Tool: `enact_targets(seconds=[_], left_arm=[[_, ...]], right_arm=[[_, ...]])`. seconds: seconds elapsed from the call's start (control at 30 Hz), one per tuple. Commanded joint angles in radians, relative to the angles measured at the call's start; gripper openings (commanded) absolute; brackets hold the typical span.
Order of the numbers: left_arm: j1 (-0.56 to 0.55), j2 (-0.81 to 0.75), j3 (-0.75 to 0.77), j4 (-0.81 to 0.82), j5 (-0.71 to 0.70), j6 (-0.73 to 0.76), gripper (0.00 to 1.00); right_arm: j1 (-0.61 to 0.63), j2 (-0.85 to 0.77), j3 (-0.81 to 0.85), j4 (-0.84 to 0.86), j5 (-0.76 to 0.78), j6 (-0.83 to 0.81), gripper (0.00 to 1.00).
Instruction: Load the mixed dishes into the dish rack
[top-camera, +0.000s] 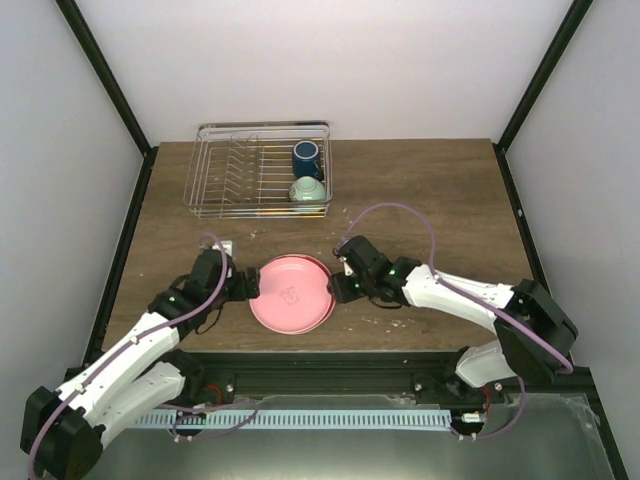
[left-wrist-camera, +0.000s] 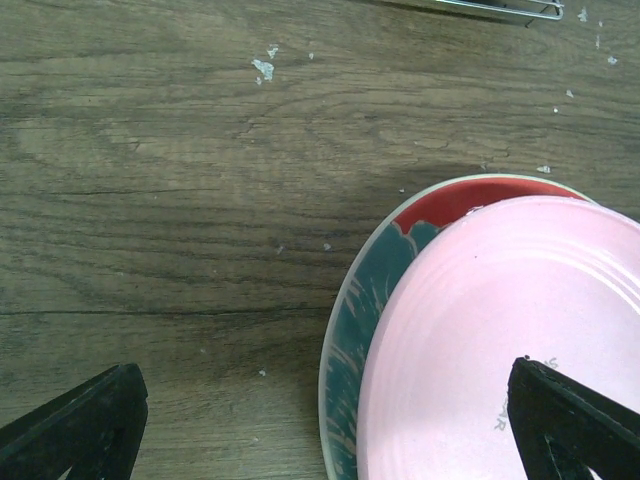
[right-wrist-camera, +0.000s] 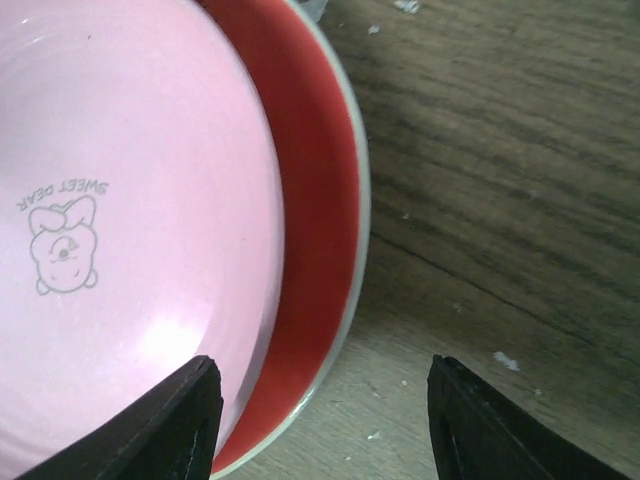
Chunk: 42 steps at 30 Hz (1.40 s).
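**Plates stacked flat at the near edge, both claws open at the rims**

The pink plate (top-camera: 291, 291) lies flat on the floral plate (left-wrist-camera: 365, 300), near the middle of the worktop's (top-camera: 440, 190) near edge. The floral rim shows past the pink one on the left and far sides in the left wrist view, and as a red band in the right wrist view. Both plates are round and face up. A small bear print on the pink plate reads upside down from the right wrist.

The left claw (top-camera: 250, 283) is spread wide across the stack's left rim, one finger over bare wood and the other over the pink plate. The right claw (top-camera: 340, 272) is about half open at the right rim, one finger over the pink plate and the other over wood. I cannot tell whether either claw touches the plates.

The rack (top-camera: 262, 126) stands by the far edge, left of centre, with its long axis running left to right. Its tines fill the left part. The cup (top-camera: 307, 158) and bowl (top-camera: 308, 189) sit in its right end, the bowl nearer. A band of bare wood lies between the rack and the stack, and more wood stretches out on the right.
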Motion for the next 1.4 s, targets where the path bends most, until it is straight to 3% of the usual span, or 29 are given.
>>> enact_targets(seconds=[0.0,0.2,0.4,0.63,0.73,1.2,1.37], left_arm=[[-0.004,0.007,-0.003,0.022,-0.008,0.007,1.0],[-0.004,0.008,-0.01,0.022,-0.014,0.003,1.0],[-0.003,0.013,-0.016,0.027,-0.01,0.002,1.0],[-0.004,0.01,-0.022,0.03,-0.011,0.002,1.0],[-0.002,0.01,-0.024,0.03,-0.011,0.002,1.0],[-0.003,0.015,-0.002,0.032,0.007,0.023,1.0],[-0.004,0.004,0.04,0.076,0.107,0.085,1.0]], right_arm=[[0.024,0.009,-0.009,0.073,-0.047,0.031,0.58],[0.044,0.03,0.0,0.092,-0.051,0.031,0.57],[0.049,0.081,-0.002,0.122,-0.068,0.031,0.5],[0.08,0.145,0.027,0.129,-0.03,0.031,0.19],[0.087,0.143,0.043,0.098,0.0,0.03,0.12],[0.088,-0.011,0.081,-0.073,0.22,0.044,0.04],[0.087,-0.111,0.056,0.009,0.294,0.015,0.03]])
